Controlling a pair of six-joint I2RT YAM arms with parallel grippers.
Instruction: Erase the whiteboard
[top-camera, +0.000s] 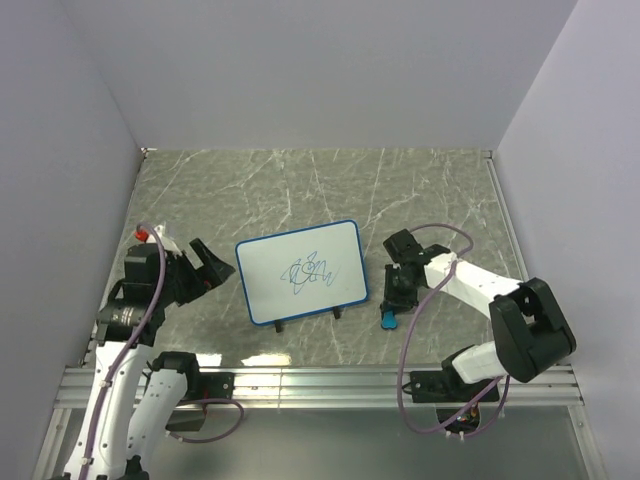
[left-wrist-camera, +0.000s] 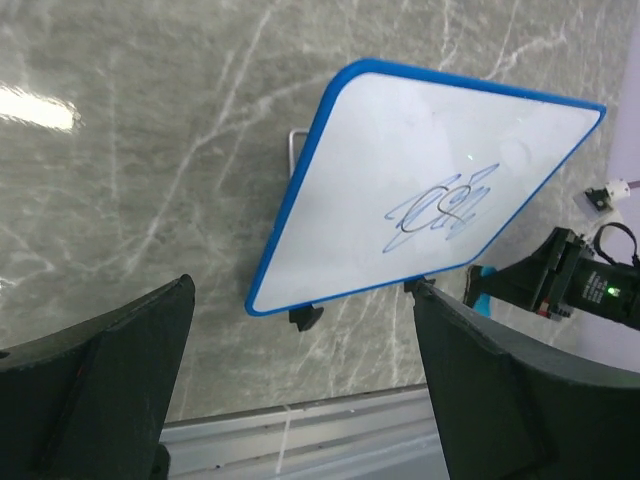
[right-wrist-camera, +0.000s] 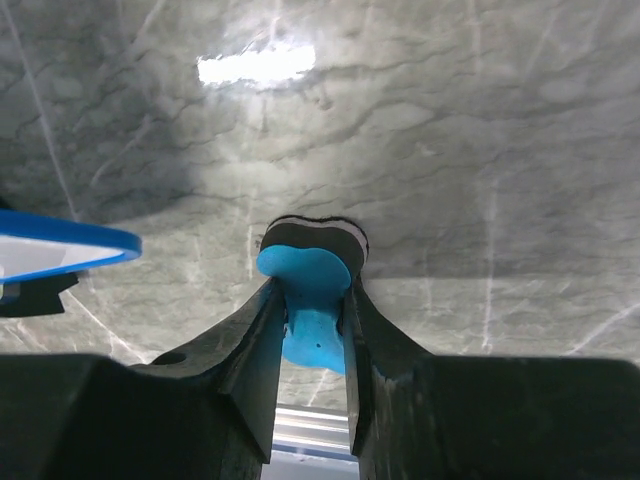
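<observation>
The whiteboard (top-camera: 300, 272), white with a blue frame and small black feet, stands at the table's middle with a blue scribble (top-camera: 310, 270) on it. It also shows in the left wrist view (left-wrist-camera: 430, 180), and its corner shows in the right wrist view (right-wrist-camera: 60, 245). My left gripper (top-camera: 205, 265) is open and empty just left of the board, its jaws wide apart (left-wrist-camera: 302, 292). My right gripper (top-camera: 397, 297) is right of the board, low over the table, shut on a small blue eraser (right-wrist-camera: 305, 280), whose black felt pad faces the table. The eraser's blue tip also shows from above (top-camera: 388, 319).
An aluminium rail (top-camera: 320, 385) runs along the near table edge. Grey walls close in the table on the left, back and right. A purple cable (top-camera: 425, 300) loops beside the right arm. A thin wire stand (left-wrist-camera: 293, 145) shows behind the board.
</observation>
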